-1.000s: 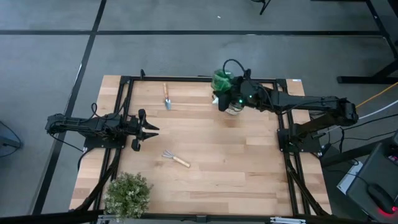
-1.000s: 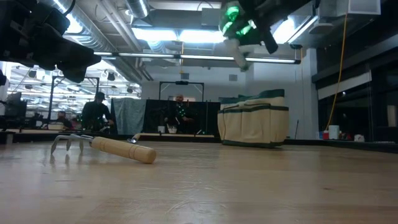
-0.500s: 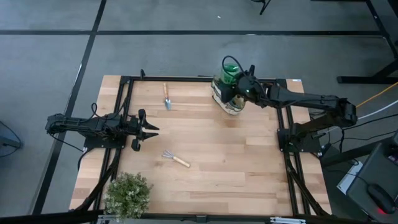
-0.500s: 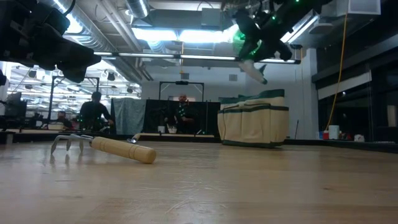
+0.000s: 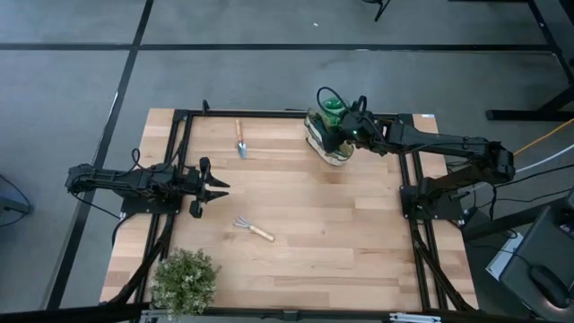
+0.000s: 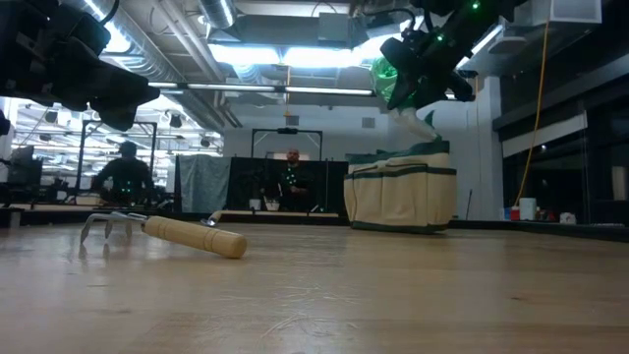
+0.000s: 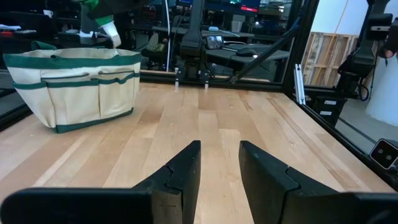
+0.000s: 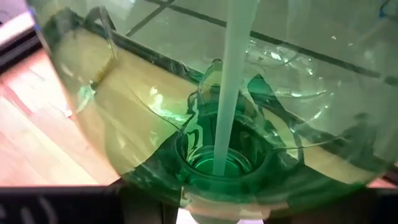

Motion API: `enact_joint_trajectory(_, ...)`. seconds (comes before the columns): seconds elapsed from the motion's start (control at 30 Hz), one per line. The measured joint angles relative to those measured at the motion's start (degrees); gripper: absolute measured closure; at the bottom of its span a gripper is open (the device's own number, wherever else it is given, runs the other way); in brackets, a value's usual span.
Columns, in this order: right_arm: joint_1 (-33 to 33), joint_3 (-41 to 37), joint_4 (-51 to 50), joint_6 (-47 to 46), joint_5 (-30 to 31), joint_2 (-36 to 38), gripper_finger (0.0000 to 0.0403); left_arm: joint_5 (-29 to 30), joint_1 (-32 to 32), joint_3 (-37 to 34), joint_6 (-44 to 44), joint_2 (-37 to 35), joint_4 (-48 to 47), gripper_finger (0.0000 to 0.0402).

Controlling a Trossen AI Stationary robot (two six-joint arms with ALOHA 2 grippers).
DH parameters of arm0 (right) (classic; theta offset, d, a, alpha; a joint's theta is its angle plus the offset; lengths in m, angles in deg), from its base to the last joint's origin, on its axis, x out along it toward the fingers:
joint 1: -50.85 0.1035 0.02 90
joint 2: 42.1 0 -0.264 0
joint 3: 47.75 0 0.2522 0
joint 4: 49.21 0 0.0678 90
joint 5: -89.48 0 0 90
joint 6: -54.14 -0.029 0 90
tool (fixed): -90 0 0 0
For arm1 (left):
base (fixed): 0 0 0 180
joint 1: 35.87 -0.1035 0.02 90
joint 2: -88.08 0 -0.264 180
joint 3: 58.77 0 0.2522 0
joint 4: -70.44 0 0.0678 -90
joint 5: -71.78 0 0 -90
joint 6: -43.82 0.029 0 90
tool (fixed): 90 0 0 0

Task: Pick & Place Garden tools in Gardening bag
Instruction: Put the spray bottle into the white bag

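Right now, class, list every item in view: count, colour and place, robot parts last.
Spray bottle: one, green, held over the bag by the right gripper.
Bag: one, cream and dark green, far right of table.
Trowel: one, wooden handle, far side.
Rake: one, wooden handle, table centre.
Plant: one, green, near left corner.
People: distant, in the room behind.
Left gripper: open, empty, left edge.
Right gripper: above the bag.

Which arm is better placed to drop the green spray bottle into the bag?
Right. Its tool holds the green plastic spray bottle above the cream-and-green fabric bag; the left tool waits far off, empty.
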State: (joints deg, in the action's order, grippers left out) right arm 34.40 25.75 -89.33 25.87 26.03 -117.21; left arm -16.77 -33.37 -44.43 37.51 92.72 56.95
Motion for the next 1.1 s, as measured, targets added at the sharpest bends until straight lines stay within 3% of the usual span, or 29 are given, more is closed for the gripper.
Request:
enact_joint_trajectory(0.17, 0.00, 0.00, -1.95, 0.64, -0.52, 0.00, 0.0244, 0.00, 0.01, 0.00, 0.00, 0.00, 0.00, 0.0296)
enact_joint_trajectory(0.43, -0.02, 0.00, -1.73, 0.66, -7.56, 0.00, 0.0244, 0.00, 0.02, 0.00, 0.00, 0.00, 0.00, 0.0296)
enact_joint_trajectory(0.7, -1.16, 0.00, -1.70, -3.33, -3.01, -1.06, 0.0244, 0.00, 0.01, 0.01, 0.00, 0.00, 0.00, 0.0296)
enact_joint_trajectory(0.97, -2.64, 0.00, -1.51, -7.36, -2.34, -6.55, 0.0244, 0.00, 0.01, 0.01, 0.00, 0.00, 0.00, 0.0296)
enact_joint_trajectory(1.1, -2.69, -0.02, 0.11, -7.50, 1.96, -7.58, 0.0244, 0.00, 0.00, 0.02, 0.00, 0.00, 0.00, 0.0296)
